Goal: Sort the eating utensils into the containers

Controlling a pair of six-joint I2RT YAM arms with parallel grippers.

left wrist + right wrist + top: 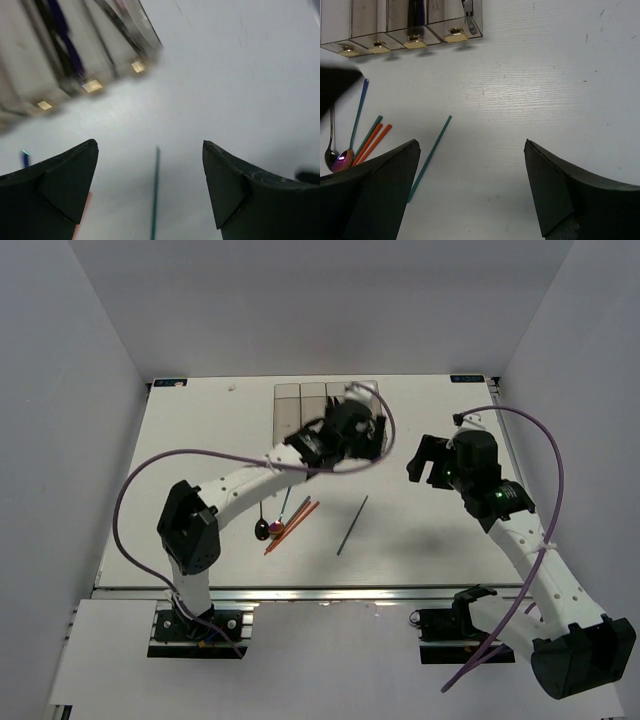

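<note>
Left end effector [149,150] spread, empty, above white desk [430,530] ringed by pale walls; right end effector [470,150] likewise spread. Teal chopstick [430,157] lies flat mid-desk, long axis diagonal, far tip toward containers [474,22].

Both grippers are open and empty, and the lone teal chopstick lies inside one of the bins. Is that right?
Not quite. The lone teal chopstick lies on the table, apart from the containers, not inside one; the right wrist view shows it. The rest holds: the left gripper and right gripper are both open and empty.
</note>
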